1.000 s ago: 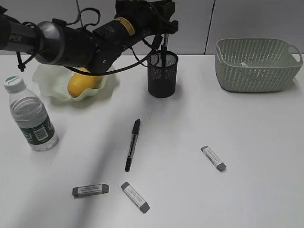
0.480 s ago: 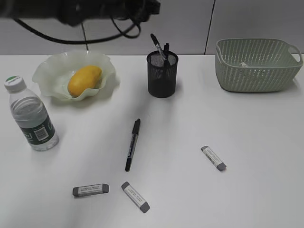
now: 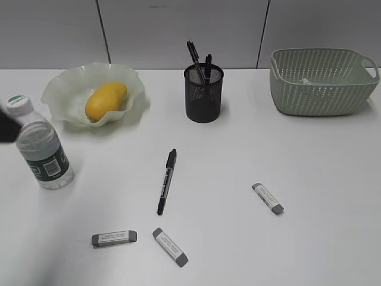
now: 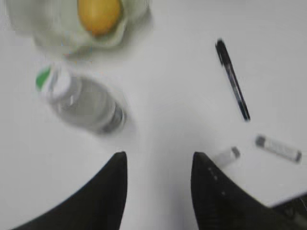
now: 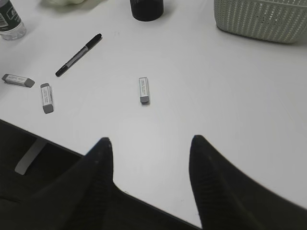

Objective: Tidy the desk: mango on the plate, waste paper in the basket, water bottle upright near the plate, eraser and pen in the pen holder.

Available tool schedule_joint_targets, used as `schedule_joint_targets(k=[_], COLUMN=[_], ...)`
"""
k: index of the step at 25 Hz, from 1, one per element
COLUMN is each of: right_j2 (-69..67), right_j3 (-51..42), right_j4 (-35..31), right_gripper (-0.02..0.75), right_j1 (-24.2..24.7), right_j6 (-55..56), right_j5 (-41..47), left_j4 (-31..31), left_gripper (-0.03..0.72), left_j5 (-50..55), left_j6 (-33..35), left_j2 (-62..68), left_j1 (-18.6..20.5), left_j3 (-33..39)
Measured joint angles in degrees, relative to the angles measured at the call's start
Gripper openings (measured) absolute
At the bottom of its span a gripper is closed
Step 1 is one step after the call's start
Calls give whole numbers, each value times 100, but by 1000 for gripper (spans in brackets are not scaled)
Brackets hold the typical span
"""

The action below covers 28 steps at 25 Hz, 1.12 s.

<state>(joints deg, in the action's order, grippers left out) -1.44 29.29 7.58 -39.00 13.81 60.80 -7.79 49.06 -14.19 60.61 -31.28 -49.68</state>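
A yellow mango [image 3: 106, 100] lies on the pale green wavy plate [image 3: 62, 89]. A water bottle [image 3: 40, 146] stands upright left of the plate's front. The black mesh pen holder [image 3: 203, 95] holds pens. One black pen [image 3: 166, 180] lies on the table. Three grey-and-white erasers lie in front: left [image 3: 114, 238], middle [image 3: 169, 246], right [image 3: 267, 198]. The green basket [image 3: 324, 80] holds a scrap of waste paper [image 3: 305, 80]. My left gripper [image 4: 158, 160] is open and empty, above the table near the bottle [image 4: 81, 100]. My right gripper [image 5: 149, 143] is open and empty over the table's front edge.
A dark blurred part of the left arm [image 3: 7, 126] shows at the exterior view's left edge beside the bottle. The table's front edge [image 5: 57, 143] runs diagonally under my right gripper. A grey panelled wall stands behind the table.
The left arm has withdrawn from over the pen holder, up and then to the far left, leaving a pen standing in the holder. The objects on the table have not moved.
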Motion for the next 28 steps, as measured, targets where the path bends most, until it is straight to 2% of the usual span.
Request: schedule_joint_targets(k=[3, 9, 17, 21, 23, 24, 28], right_j2=[0, 0, -34, -1142, -2461, -3116, -6388], right_j3=[0, 0, 47, 223, 273, 355, 1254], right_j4=[0, 11, 85, 451, 579, 570, 47], right_gripper=[410, 410, 410, 410, 410, 410, 410], right_j1=[0, 0, 0, 0, 0, 0, 0], right_j6=[-5, -5, -5, 415, 749, 924, 1346], right_j5=[0, -5, -127, -1033, -1620, -1975, -2930], left_j4=[104, 80, 89, 142, 172, 178, 178], left_gripper=[326, 325, 299, 298, 298, 297, 285], left_j5=[635, 1037, 1182, 1182, 1182, 1182, 1182], left_j6=[0, 13, 76, 83, 83, 83, 83], left_j2=[-1770, -4281, -5906, -6097, -6096, -6096, -6096], left_j1=[0, -1, -6, 21, 267, 511, 1754], left_j3=[789, 1688, 1850, 1869, 1875, 1875, 1875])
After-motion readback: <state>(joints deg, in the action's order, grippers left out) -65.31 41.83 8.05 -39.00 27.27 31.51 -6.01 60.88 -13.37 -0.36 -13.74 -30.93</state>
